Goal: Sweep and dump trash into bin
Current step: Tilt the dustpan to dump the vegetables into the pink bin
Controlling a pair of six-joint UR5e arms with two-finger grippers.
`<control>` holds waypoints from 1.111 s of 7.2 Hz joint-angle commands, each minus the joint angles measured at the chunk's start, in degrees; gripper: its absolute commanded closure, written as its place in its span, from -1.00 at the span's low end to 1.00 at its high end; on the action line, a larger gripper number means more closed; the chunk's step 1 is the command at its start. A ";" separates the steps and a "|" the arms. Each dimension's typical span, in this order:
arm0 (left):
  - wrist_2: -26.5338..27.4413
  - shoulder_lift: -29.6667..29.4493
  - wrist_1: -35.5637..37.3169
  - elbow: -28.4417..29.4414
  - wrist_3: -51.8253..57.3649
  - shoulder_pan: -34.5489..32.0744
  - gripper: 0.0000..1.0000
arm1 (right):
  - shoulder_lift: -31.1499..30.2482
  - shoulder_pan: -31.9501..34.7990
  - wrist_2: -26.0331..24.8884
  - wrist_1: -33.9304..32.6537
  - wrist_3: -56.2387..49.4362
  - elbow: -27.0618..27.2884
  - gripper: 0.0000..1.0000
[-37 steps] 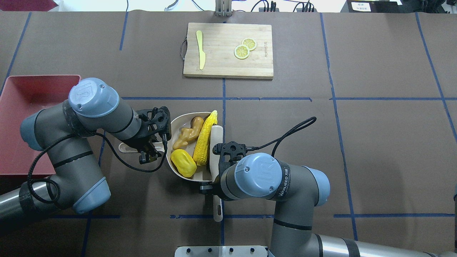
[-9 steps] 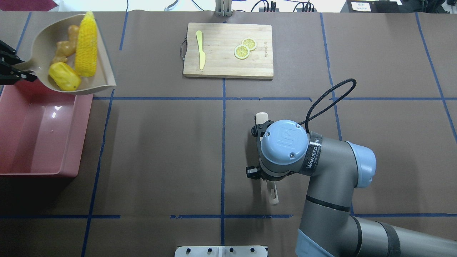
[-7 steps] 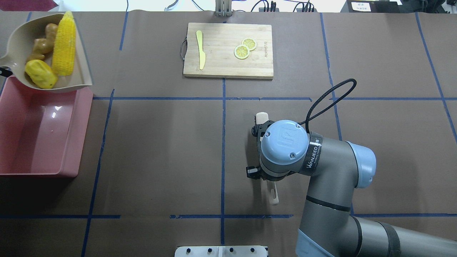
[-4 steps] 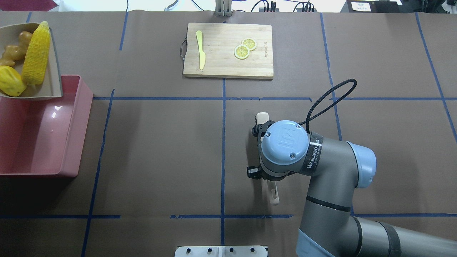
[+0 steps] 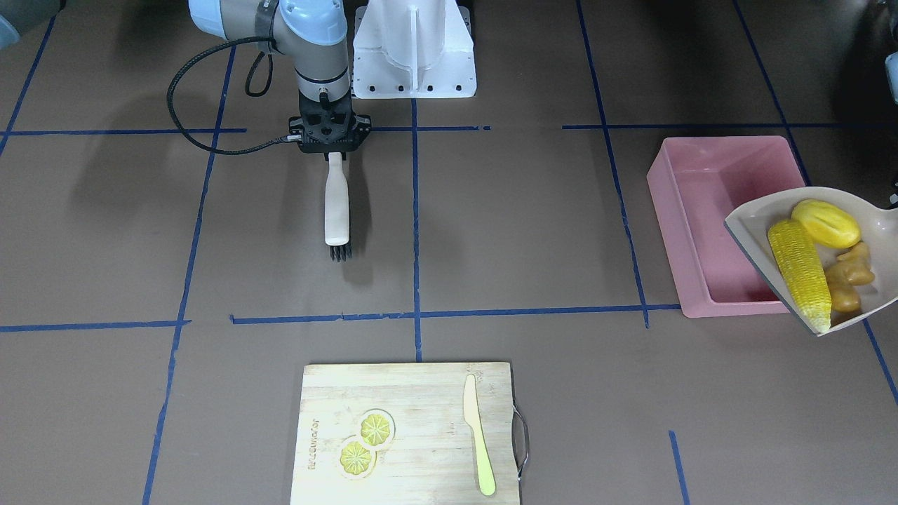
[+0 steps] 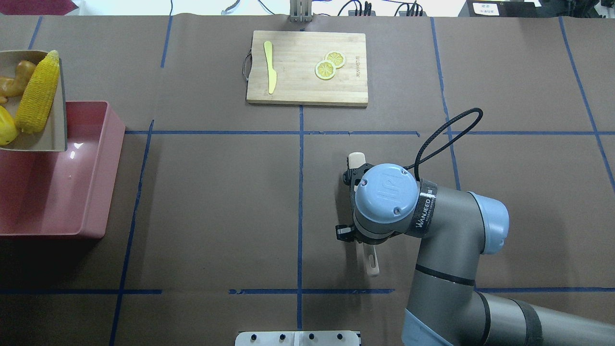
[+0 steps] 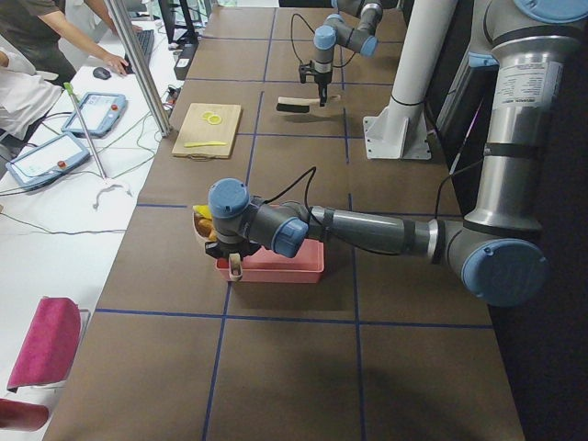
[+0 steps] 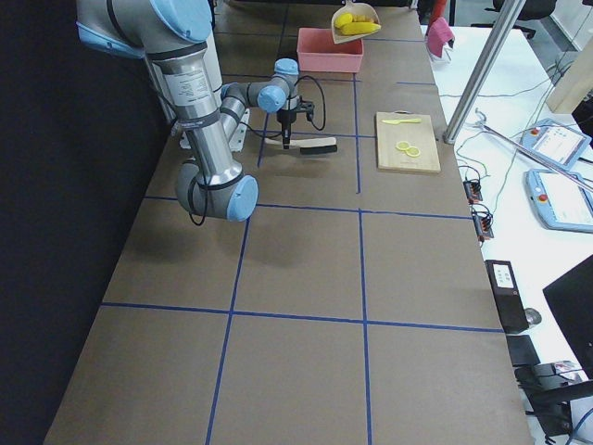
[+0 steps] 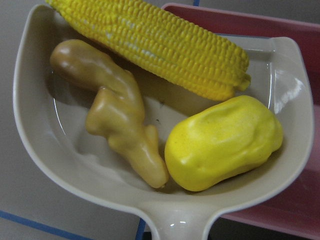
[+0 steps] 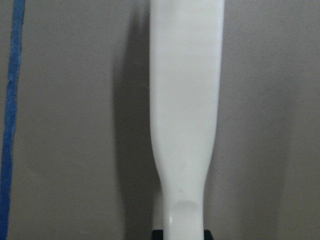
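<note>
The beige dustpan (image 5: 754,224) hangs tilted over the far end of the pink bin (image 5: 673,210). In it lie the corn cob (image 5: 800,273), the lumpy yellow vegetable (image 5: 826,223) and the ginger root (image 5: 849,277). The left wrist view shows all three: corn (image 9: 160,45), vegetable (image 9: 222,142), ginger (image 9: 117,120). My left gripper (image 7: 235,265) holds the dustpan by its handle and is off the overhead view's left edge. My right gripper (image 5: 330,144) is shut on the handle of the white brush (image 5: 337,203), which lies along the table at mid-table.
A wooden cutting board (image 6: 307,91) with a pale yellow knife (image 6: 271,67) and two lemon slices (image 6: 325,69) lies at the table's far side. The robot's base (image 5: 414,49) stands at the near edge. The bin (image 6: 105,158) has nothing inside.
My left arm lifted the loaded dustpan from mid-table and carried it left over the bin's far end. My right arm drew the brush away to the right and now holds nearly still.
</note>
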 commanded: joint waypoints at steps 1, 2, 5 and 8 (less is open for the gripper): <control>4.46 -0.07 7.30 -2.48 9.15 -0.10 1.00 | -0.19 -0.04 0.00 -0.02 0.00 0.05 1.00; 6.50 -0.15 11.76 -5.03 11.62 0.16 1.00 | -0.19 -0.04 0.00 -0.02 0.00 0.05 1.00; 14.40 -0.33 23.38 -13.03 15.77 0.25 1.00 | -0.19 -0.04 0.09 0.07 0.00 0.13 1.00; 23.21 -3.83 31.21 -15.42 22.27 -0.63 1.00 | -0.19 -0.04 0.00 0.16 0.00 0.05 1.00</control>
